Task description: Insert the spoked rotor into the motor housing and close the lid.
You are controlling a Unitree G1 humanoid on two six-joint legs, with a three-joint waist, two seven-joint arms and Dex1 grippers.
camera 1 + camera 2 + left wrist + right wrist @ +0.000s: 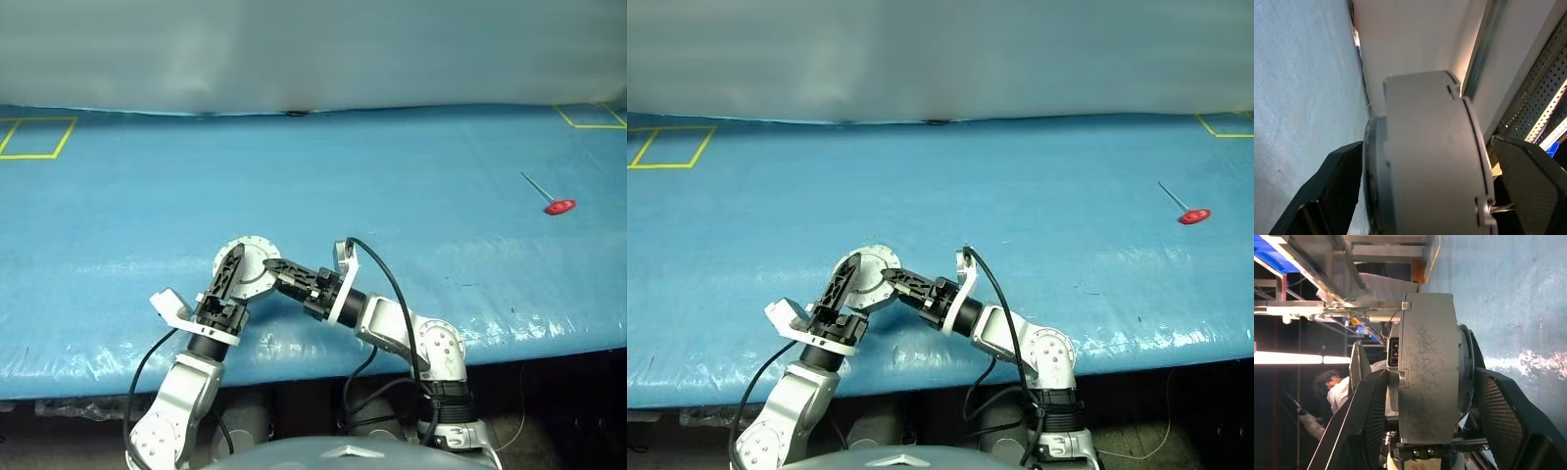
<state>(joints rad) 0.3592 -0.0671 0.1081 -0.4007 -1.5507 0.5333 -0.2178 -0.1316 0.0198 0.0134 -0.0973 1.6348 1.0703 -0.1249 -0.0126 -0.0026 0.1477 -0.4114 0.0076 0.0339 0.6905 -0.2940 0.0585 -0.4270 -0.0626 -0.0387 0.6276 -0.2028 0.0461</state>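
A grey round metal assembly (252, 260), the motor housing with the lid seated on it, is held flat above the near side of the blue table (392, 196). A notched seam (1469, 147) runs around it, and a dark rim (1374, 171) lines one face. The spoked rotor is hidden. My right gripper (1430, 374) comes in from the right and is shut on the assembly's two flat faces. My left gripper (1428, 144) straddles it from the near side, open; one finger (1528, 181) stands clear of the metal.
A red-handled tool (559, 206) with a thin shaft lies far right on the table. Yellow tape squares mark the far left (39, 137) and far right (593, 116) corners. The table's front edge runs just below the grippers. A person (1337, 391) stands beyond, among metal racks.
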